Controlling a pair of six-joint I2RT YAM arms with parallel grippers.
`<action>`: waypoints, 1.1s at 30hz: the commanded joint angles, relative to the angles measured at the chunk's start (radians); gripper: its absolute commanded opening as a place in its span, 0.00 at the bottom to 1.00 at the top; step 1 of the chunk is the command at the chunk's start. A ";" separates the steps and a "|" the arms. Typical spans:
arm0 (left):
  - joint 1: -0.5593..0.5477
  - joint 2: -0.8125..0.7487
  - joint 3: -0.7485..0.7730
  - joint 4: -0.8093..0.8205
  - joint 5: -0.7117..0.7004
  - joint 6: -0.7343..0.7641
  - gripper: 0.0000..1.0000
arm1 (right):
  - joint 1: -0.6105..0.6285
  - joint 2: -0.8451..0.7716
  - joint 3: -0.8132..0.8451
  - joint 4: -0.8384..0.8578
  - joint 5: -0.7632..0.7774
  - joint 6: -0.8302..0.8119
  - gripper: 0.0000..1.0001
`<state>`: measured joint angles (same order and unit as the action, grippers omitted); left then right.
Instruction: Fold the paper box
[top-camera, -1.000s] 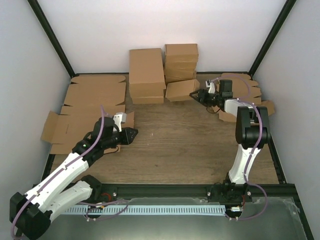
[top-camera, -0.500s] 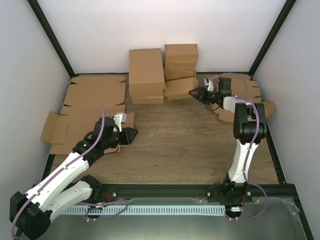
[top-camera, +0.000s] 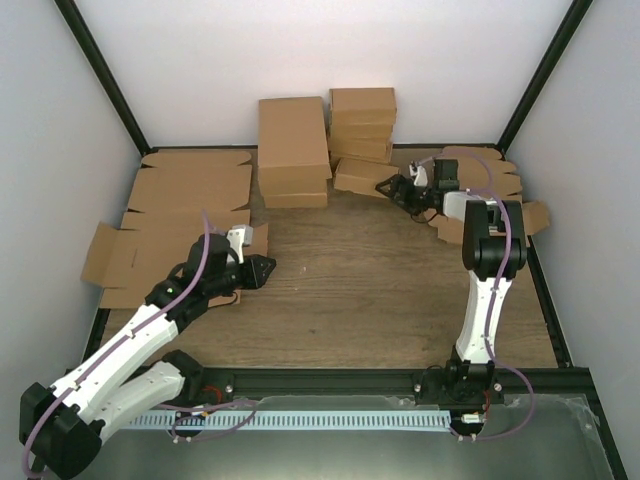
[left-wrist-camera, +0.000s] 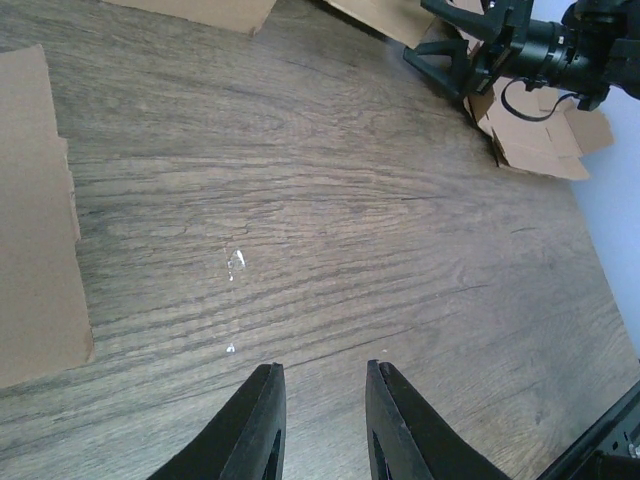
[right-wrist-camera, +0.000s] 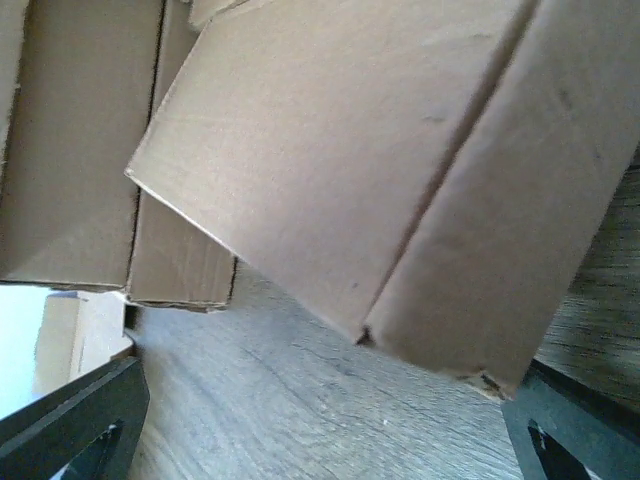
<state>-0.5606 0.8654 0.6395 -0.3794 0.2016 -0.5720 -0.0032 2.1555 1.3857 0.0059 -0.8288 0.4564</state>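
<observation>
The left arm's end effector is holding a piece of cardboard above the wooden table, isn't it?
Not quite. The left end effector hangs above the wooden table, but it holds nothing: the left wrist view shows its fingers apart with only bare wood between them. The flat cardboard lies off to the side, untouched.

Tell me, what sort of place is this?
Likely a robot test booth: white walls enclose a wooden table, a left arm and right arm are bolted on, beside folded boxes and flat cardboard sheets.
</observation>
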 joint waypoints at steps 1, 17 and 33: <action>0.002 0.006 0.006 0.028 -0.010 0.005 0.25 | -0.006 -0.008 0.070 -0.063 0.092 -0.033 1.00; 0.002 0.011 0.001 0.033 -0.008 0.000 0.26 | 0.086 -0.027 0.114 -0.104 0.394 -0.287 1.00; 0.002 0.031 0.013 0.025 -0.019 0.009 0.26 | 0.090 0.046 0.205 -0.082 0.335 -0.351 1.00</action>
<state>-0.5606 0.8864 0.6399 -0.3759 0.1871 -0.5720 0.0822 2.1689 1.5242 -0.1040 -0.4866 0.1272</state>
